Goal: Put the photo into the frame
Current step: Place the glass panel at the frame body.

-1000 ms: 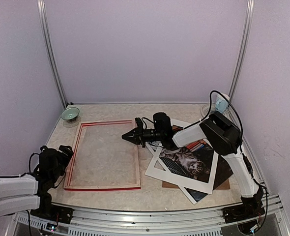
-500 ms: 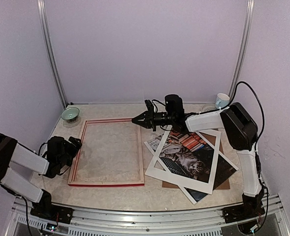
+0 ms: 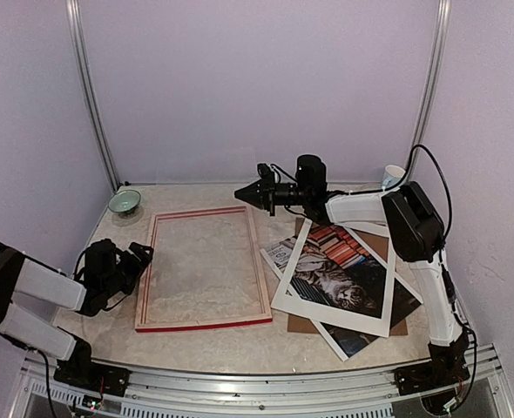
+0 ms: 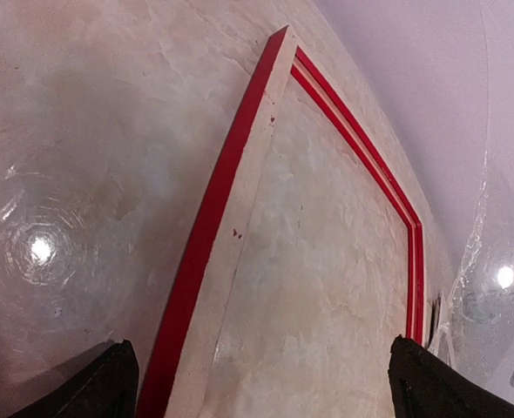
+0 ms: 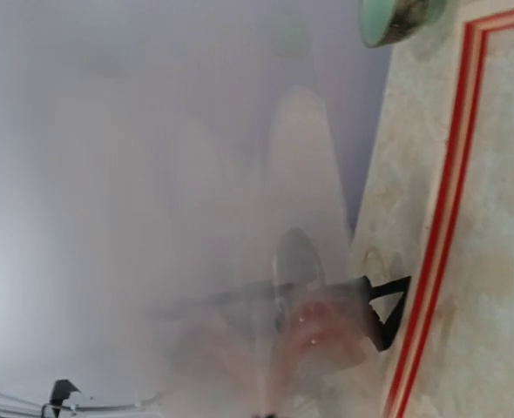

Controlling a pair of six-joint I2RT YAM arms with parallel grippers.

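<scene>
1. Jaws of my left gripper [image 3: 138, 259] stand wide apart with nothing between them. It sits low over the pale marbled tabletop [image 3: 109, 233], just beside the frame's left rail. In my left wrist view that rail runs up between my two dark fingertips [image 4: 109, 383]. Whether either one touches it, I cannot tell.
2. A small green bowl [image 3: 125, 202] sits at the far left corner of the table, near the frame's far left corner.
3. The large rectangular picture frame [image 3: 203, 324], with thin red edges and its pale wood side up, lies flat left of centre. The tabletop shows through its opening.
4. My right gripper [image 3: 242, 192] is pressed together on the edge of a thin clear sheet. It hangs above the table past the frame's far right corner, pointing left. My right wrist view is mostly blur.
5. The large paper print of a grey tabby cat on colourful books [image 3: 331, 279] lies face up to the right of the frame, outside it. A white card mat with a window [image 3: 327, 320] lies over it and a plain brown backing board [image 3: 302, 327] beneath it.
6. A white mug [image 3: 394, 177] stands at the far right corner.
</scene>
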